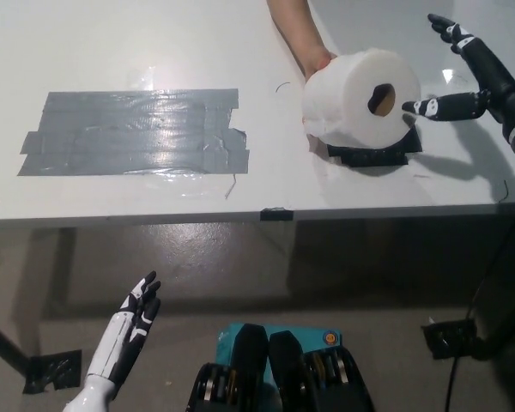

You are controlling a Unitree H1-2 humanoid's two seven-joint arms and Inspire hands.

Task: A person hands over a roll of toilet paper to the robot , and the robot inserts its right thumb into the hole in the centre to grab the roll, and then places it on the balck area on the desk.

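A white roll of toilet paper (352,99) is held above the table by a person's hand (313,62) reaching in from the top. Its centre hole faces right, toward my black right hand (472,81). That hand is open, fingers spread, with the thumb tip right at the roll's rim beside the hole, not inside it. A small black taped patch (373,154) lies on the white desk under the roll, mostly covered by it. My white left hand (129,335) hangs open below the desk edge at the lower left.
A large grey taped area (133,130) covers the left part of the white desk (112,34). The desk's front edge runs across the middle, with floor below it. Cables and a black box (451,336) lie on the floor at the lower right.
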